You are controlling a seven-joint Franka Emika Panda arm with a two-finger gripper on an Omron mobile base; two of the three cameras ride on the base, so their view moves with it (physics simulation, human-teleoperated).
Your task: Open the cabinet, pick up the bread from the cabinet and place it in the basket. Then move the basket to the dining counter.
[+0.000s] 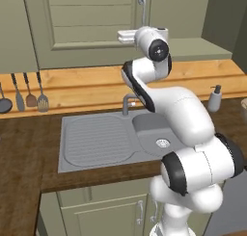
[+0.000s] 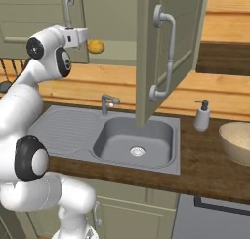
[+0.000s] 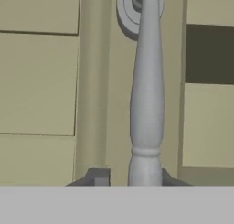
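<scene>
The sage-green cabinet [image 1: 91,23] hangs above the sink. Its right door [image 2: 166,52] is swung open and its left door is closed. The bread [image 2: 96,47], a small golden bun, sits on the shelf inside the open half. My gripper [image 3: 132,175] is at the left door's long grey handle [image 3: 146,104], which runs up between my two fingertips; they are still open around it. From the base views, the gripper [image 1: 126,36] [image 2: 80,37] is raised against that door, just left of the bread. The beige basket [image 2: 237,140] stands on the worktop at far right. The dining counter is out of view.
A grey steel sink [image 2: 134,135] with a tap [image 2: 106,104] lies under the cabinet. A soap dispenser [image 2: 201,117] stands between sink and basket. Utensils [image 1: 29,93] hang on the wall at left. The open door juts out over the sink.
</scene>
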